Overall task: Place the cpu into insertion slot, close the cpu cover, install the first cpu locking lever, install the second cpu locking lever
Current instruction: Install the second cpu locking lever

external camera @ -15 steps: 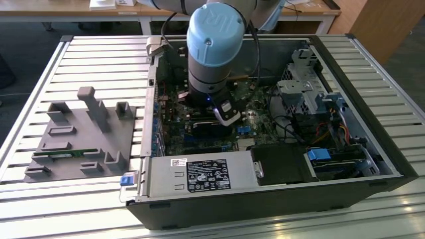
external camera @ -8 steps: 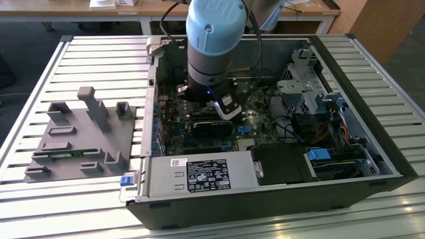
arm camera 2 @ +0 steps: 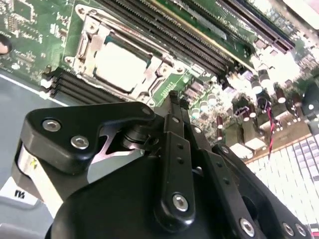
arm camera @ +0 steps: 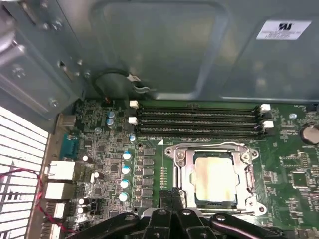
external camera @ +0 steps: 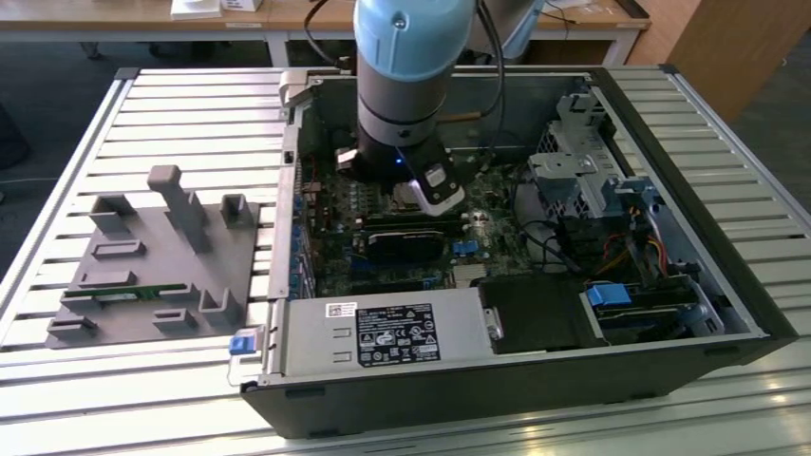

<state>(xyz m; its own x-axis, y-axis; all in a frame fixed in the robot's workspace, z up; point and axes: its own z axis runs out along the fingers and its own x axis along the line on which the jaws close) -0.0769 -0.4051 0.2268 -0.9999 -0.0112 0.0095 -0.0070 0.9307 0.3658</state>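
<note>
The cpu (arm camera: 215, 178) lies flat in its socket on the green motherboard, its dull silver top showing in both wrist views (arm camera 2: 122, 64). The cpu cover (arm camera: 182, 172), a thin silvery frame (arm camera 2: 97, 37), lies down around the chip. My gripper (arm camera: 172, 193) is shut with nothing between its black fingers. Its tips (arm camera 2: 173, 97) hover just beside one corner of the socket, and whether they touch a lever I cannot tell. In the exterior view the gripper (external camera: 438, 204) hangs low inside the open computer case.
Several black memory slots (arm camera: 199, 122) run along one side of the socket. Capacitors (arm camera: 124, 169) and rear ports (arm camera: 60, 172) crowd another. The case wall (arm camera: 164, 45) rises behind. The silvery power supply box (external camera: 380, 332), a drive cage (external camera: 576, 171) and a grey parts fixture (external camera: 152, 266) flank the arm.
</note>
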